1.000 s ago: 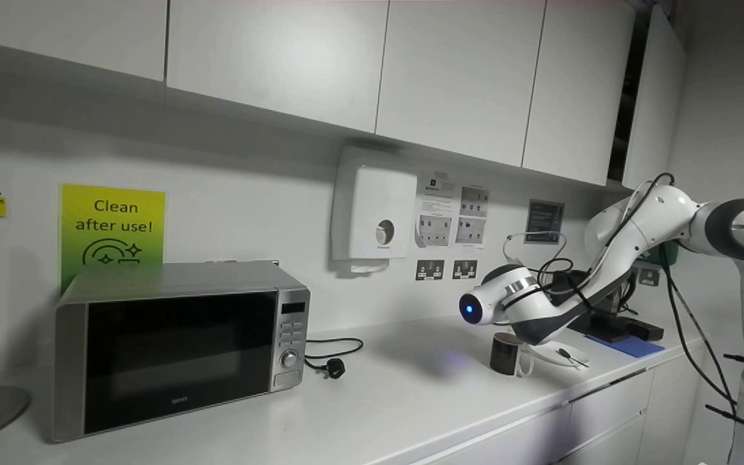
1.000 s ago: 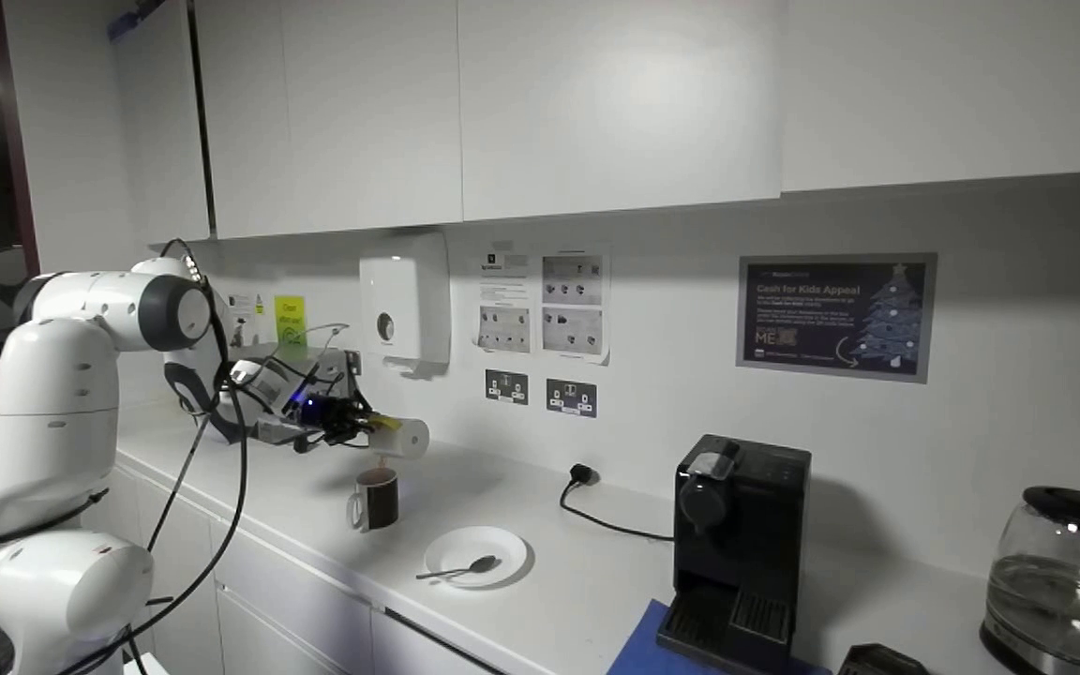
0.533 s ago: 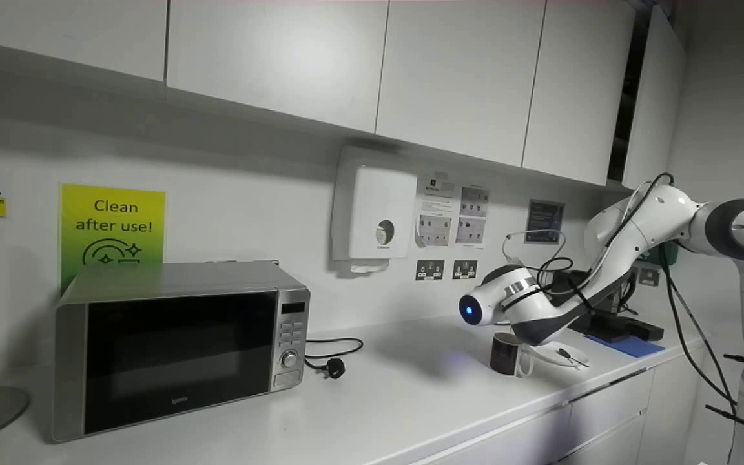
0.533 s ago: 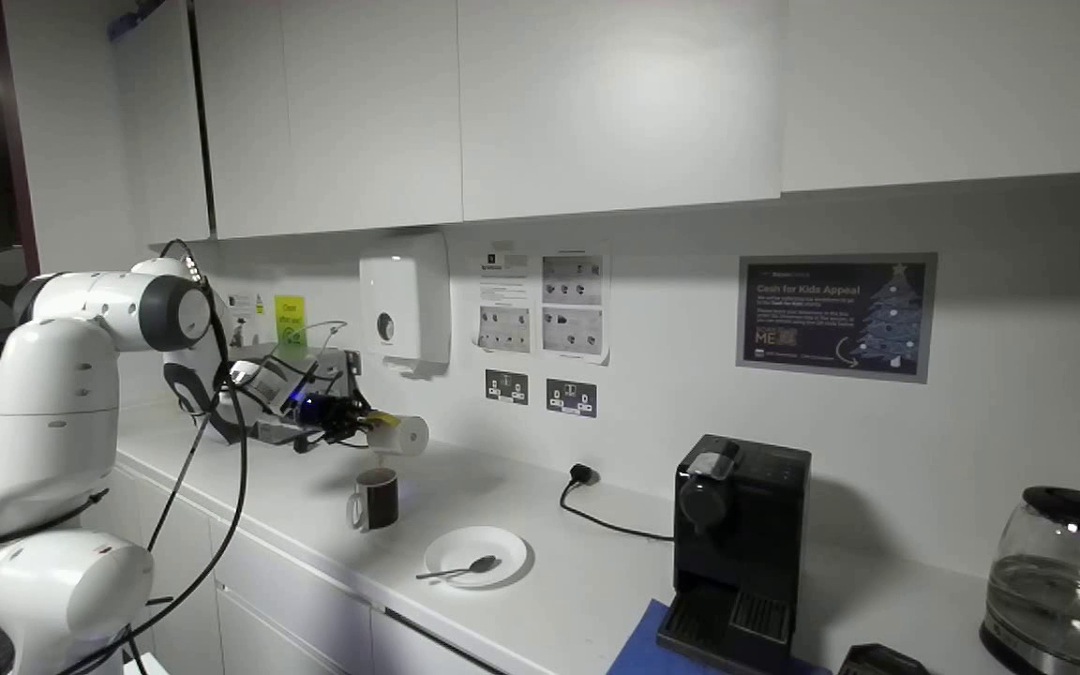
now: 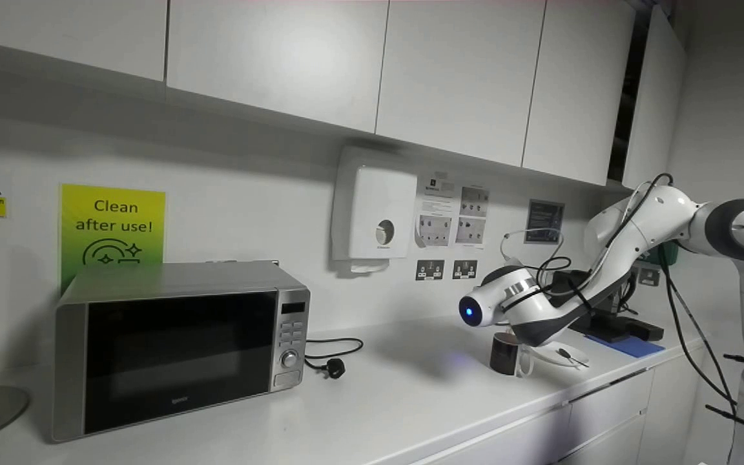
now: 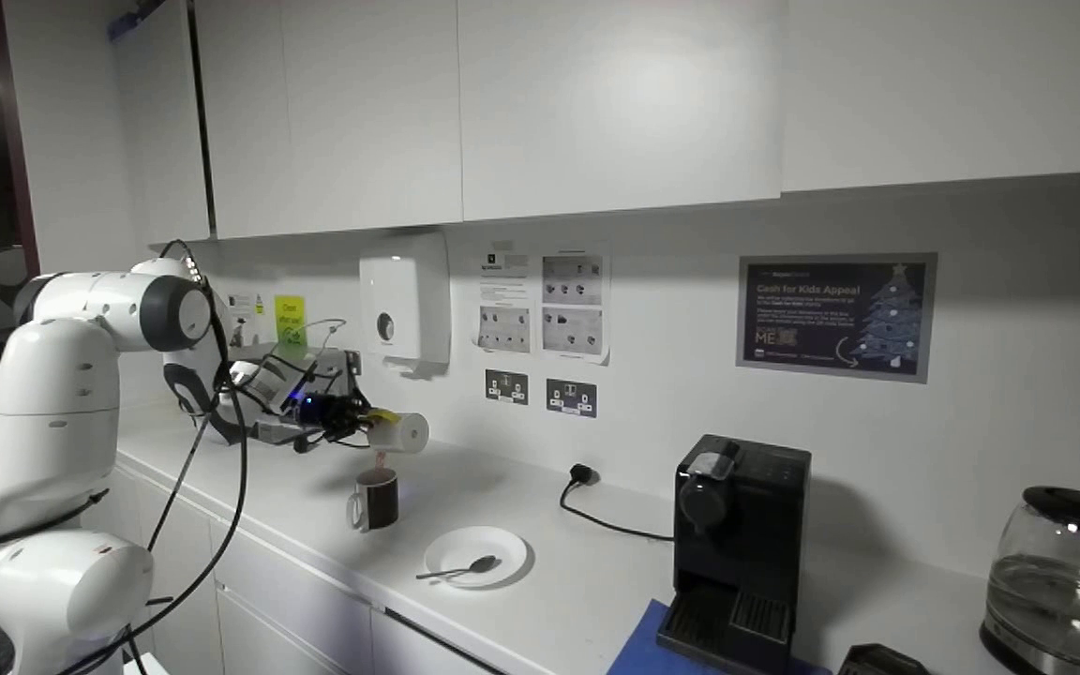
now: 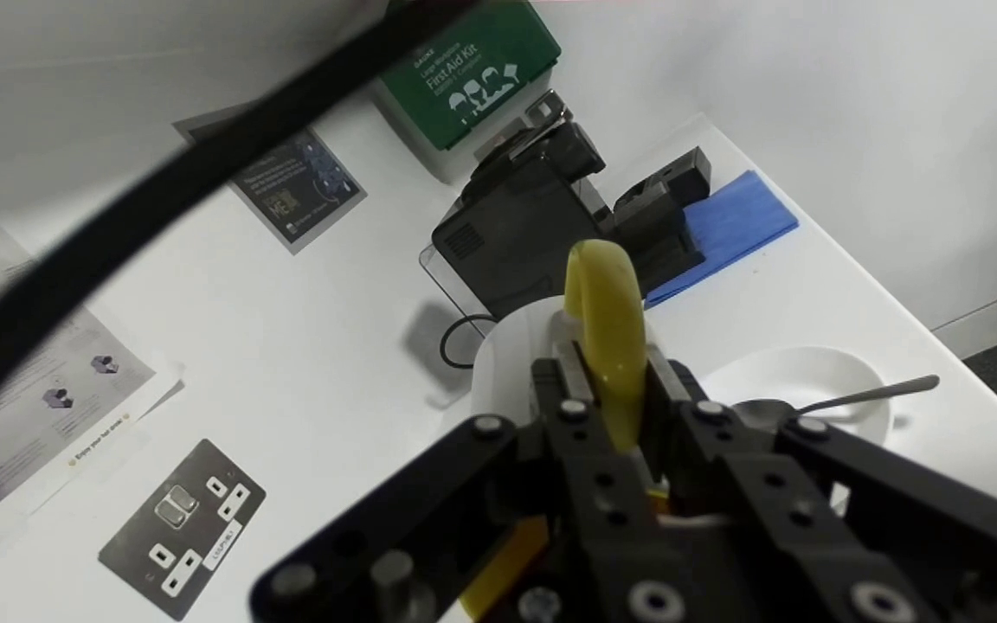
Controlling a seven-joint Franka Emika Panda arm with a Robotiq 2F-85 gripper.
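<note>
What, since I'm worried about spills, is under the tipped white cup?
Below the white cup, held by its yellow handle in the gripper, stands a dark mug, upright on the counter. A thin brownish stream runs between them. The mug's wall hides how full it is.

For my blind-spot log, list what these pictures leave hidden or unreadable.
Inside of the tipped white mug: hidden by its own wall and base in an exterior view.
Claw: hidden behind the robot's wrist in an exterior view.
Glass jug: cut off by the right edge, exterior view.
Printed sheets: fine text too small in both exterior views.
</note>
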